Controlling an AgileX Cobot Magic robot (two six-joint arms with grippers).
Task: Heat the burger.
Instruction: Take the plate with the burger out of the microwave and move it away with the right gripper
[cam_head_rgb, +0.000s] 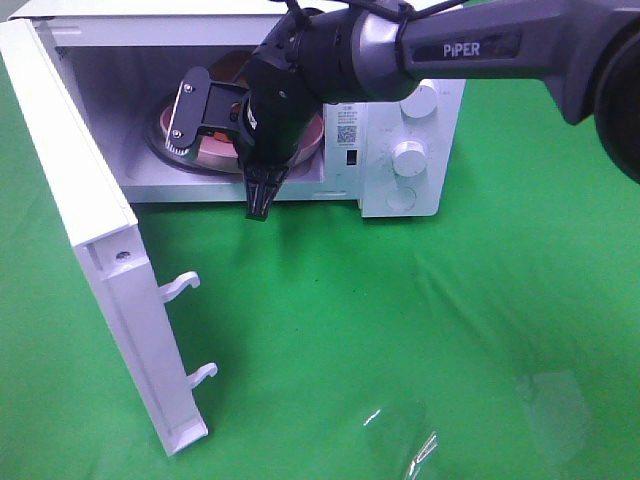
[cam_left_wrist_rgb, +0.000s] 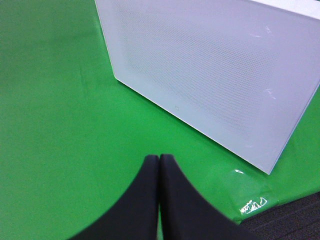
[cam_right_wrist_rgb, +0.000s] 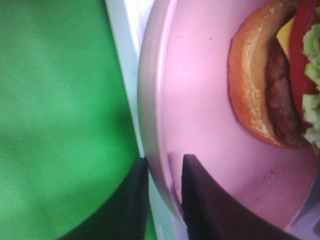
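The right gripper (cam_right_wrist_rgb: 164, 197) is clamped on the rim of the pink plate (cam_right_wrist_rgb: 200, 110), one finger on each side. The burger (cam_right_wrist_rgb: 280, 75) is seen on that plate, at two o'clock from the fingertips, inside the open microwave (cam_head_rgb: 400, 150). The left gripper (cam_left_wrist_rgb: 159, 165) is pressed closed, empty, over the green cloth (cam_left_wrist_rgb: 55, 125).

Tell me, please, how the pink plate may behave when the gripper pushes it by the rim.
The pink plate looks stiff and smooth, so it would probably slide, not bend. The right gripper pinches only its rim, so it might slip or tilt. The burger lies loose and could shift.
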